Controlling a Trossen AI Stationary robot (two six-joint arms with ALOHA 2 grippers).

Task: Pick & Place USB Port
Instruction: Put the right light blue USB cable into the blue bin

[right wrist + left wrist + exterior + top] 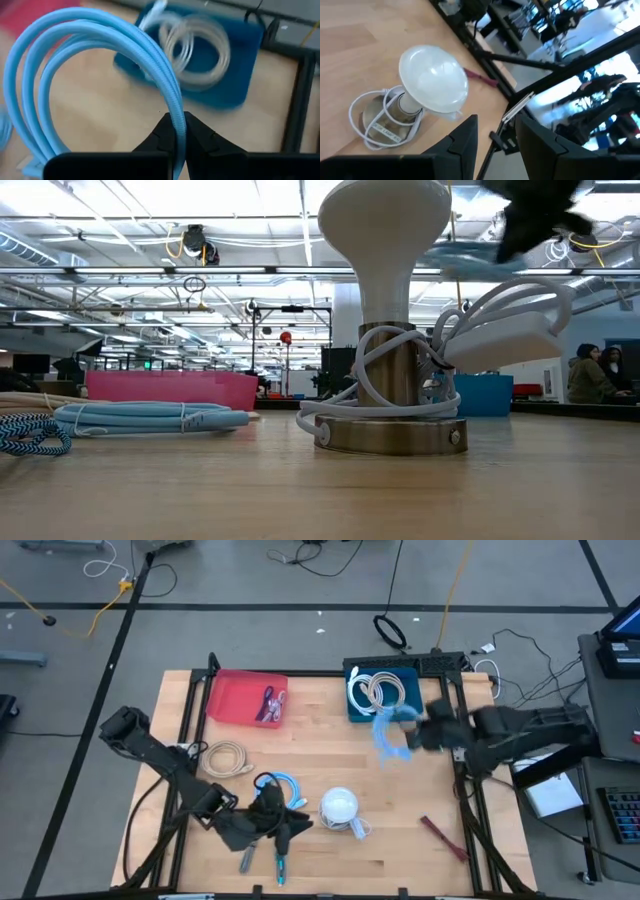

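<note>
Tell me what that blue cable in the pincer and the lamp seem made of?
Blue cable: looks like braided fabric, with a fine woven, matte surface. Lamp: the shade looks like smooth white plastic or frosted glass; the base looks like brushed metal, with a dull brassy sheen.

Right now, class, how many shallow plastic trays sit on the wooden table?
2. A red shallow plastic tray lies at the table's far edge, left of centre; a blue shallow plastic tray lies to its right, holding coiled white cables. None seems hidden.
</note>
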